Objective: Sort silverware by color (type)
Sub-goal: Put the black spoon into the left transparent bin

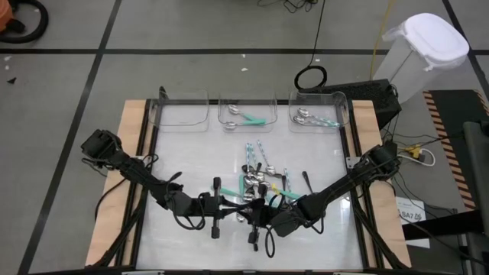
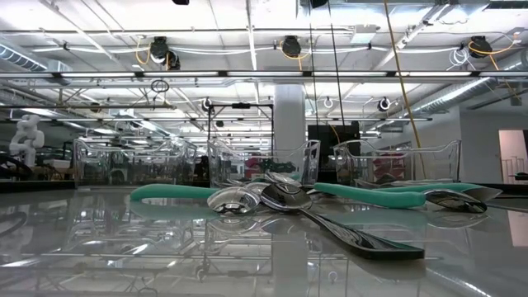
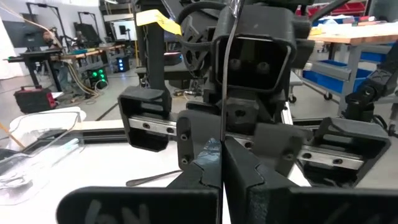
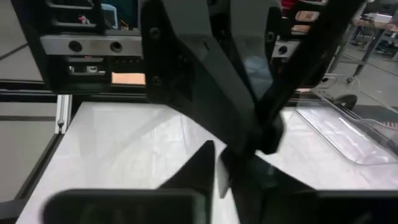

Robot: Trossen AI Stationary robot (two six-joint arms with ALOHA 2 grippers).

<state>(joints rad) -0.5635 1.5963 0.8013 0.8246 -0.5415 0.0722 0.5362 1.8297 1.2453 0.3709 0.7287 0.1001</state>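
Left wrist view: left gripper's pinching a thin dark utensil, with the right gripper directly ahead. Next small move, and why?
Probably close the right gripper on the dark utensil, then open the left gripper to hand it over. The right gripper sits close ahead, and the middle bin and right bin already hold teal-handled spoons and pale-handled spoons.

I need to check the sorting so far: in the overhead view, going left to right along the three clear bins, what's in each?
Left clear plastic bin, nothing visible inside → middle clear bin with teal-handled spoons → right clear bin with pale-blue-handled spoons.
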